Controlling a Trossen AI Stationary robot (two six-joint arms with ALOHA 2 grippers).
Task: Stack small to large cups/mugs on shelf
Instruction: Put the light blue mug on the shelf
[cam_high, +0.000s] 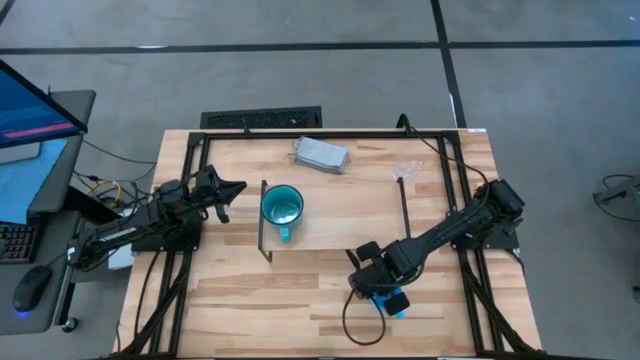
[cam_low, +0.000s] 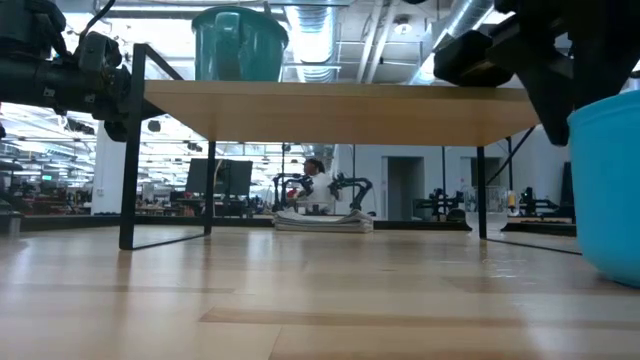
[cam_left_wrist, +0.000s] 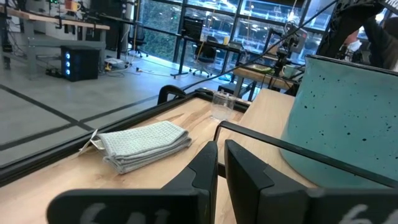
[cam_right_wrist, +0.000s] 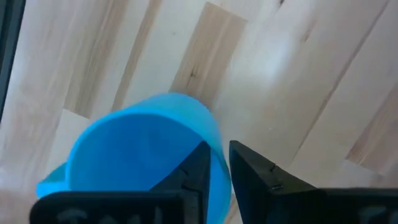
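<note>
The teal mug (cam_high: 282, 207) stands upright on the left end of the light-wood shelf (cam_high: 340, 225); it also shows in the low view (cam_low: 240, 42) and the left wrist view (cam_left_wrist: 348, 118). My left gripper (cam_high: 228, 192) is shut and empty, just off the shelf's left end. My right gripper (cam_high: 385, 296) is closing on the bright blue mug (cam_high: 396, 303) on the table in front of the shelf's right end. The clear cup (cam_high: 407, 170) stands on the table behind the shelf's right end. My right gripper has the blue mug's rim wall (cam_right_wrist: 214, 140) between its fingers, one finger inside the mug and one outside. The fingers come from above, pointing down. The mug is upright (cam_low: 605, 190); whether its base touches the table I cannot tell.
A folded grey cloth (cam_high: 320, 155) lies at the table's far edge, behind the shelf's left half. The shelf's thin dark legs (cam_low: 130, 150) stand at its ends. Bare tabletop (cam_high: 260, 300) lies in front of the shelf.
</note>
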